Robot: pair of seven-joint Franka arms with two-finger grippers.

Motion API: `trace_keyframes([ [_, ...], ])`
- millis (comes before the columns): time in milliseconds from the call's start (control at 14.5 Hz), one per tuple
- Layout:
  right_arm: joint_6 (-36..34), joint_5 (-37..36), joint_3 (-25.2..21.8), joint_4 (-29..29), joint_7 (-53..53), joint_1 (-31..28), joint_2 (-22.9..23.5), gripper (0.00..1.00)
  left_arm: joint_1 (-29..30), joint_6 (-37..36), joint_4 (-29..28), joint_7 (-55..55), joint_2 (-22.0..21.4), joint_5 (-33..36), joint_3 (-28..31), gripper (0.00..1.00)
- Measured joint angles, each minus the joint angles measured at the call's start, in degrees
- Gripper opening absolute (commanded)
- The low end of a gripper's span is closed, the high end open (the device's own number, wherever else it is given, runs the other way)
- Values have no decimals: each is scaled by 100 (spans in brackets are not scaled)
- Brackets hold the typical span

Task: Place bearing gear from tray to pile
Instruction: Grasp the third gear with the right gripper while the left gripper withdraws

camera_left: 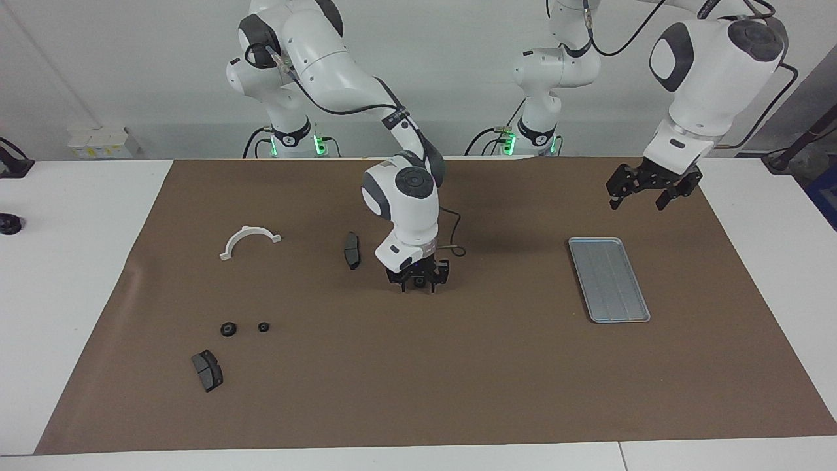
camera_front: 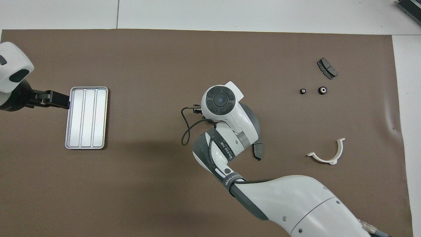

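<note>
The silver tray (camera_left: 608, 280) lies on the brown mat toward the left arm's end and is bare; it also shows in the overhead view (camera_front: 86, 117). The pile is two small black gears (camera_left: 228, 328) (camera_left: 263, 326) toward the right arm's end, also in the overhead view (camera_front: 322, 90) (camera_front: 303, 91). My right gripper (camera_left: 418, 285) hangs just above the middle of the mat, between tray and pile, with a small dark gear between its fingers. In the overhead view its hand hides the fingers. My left gripper (camera_left: 637, 203) is open and empty, raised beside the tray's edge (camera_front: 54, 98).
One dark grey brake pad (camera_left: 207, 369) lies beside the pile, farther from the robots. Another brake pad (camera_left: 352, 250) lies beside the right gripper. A white curved bracket (camera_left: 249, 239) lies nearer the robots than the pile. A thin cable loops from the right hand.
</note>
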Motion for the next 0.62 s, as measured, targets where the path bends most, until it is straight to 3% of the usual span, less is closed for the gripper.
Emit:
trace_keyframes([
  [344,-1,3,-1,-102,153,26,-3,59,-26,-468,504,2,-140,0,-58,100],
  [619,-54,4,15,-115,450,106,-30,57,-20,-462,447,127,-67,0,-1,100],
])
